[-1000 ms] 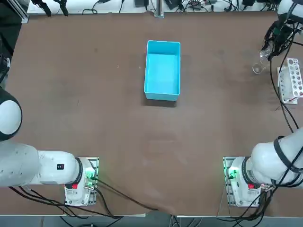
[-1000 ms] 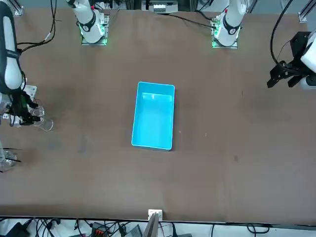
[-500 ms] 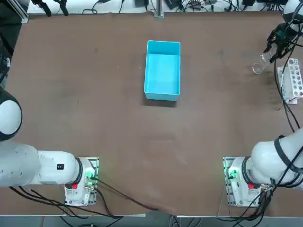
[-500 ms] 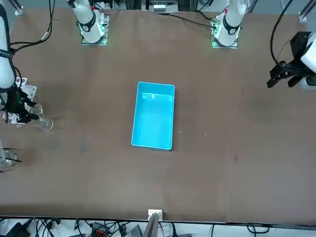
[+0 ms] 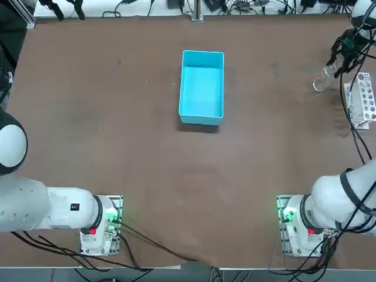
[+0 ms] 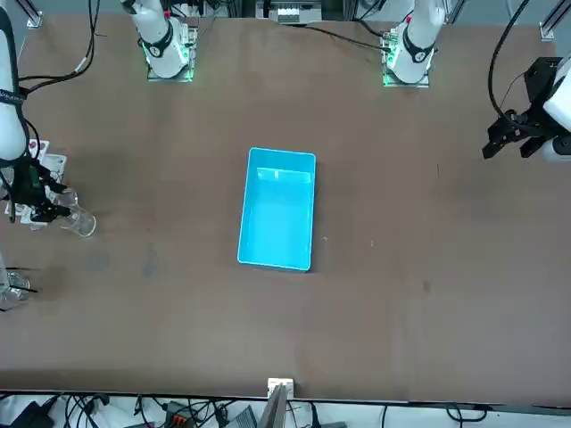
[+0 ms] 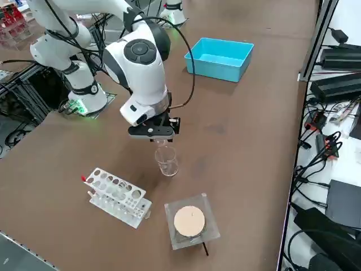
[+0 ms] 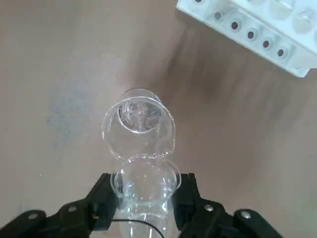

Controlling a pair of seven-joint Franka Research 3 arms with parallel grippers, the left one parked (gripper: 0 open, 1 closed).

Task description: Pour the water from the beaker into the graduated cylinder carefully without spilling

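1. Right hand [image 8: 143, 192]: closed on the beaker [image 8: 144, 182], its jaws wide around the glass, low over the far right corner of the worktop [image 5: 117, 147]. Over the last second it drifted slightly toward the worktop's right edge, then settled; its grip did not change.
2. Beaker: carried clear of the worktop, its mouth just beside and above the rim of the graduated cylinder [image 8: 138, 124]. Whether water is leaving it cannot be told.
3. Graduated cylinder: upright on its foot, directly under the hand in the right side view, in the same spot as a second ago. No spill shows around it.
4. White test-tube rack [image 8: 257, 29]: near the cylinder, apart from it, undisturbed.
5. Blue tray [image 5: 202, 119]: well apart at mid-worktop, not involved.
6. Judgement: the small shift reads as lining the lip up over the cylinder; the pour appears under way or about to begin, and a steady tilt is what matters now.
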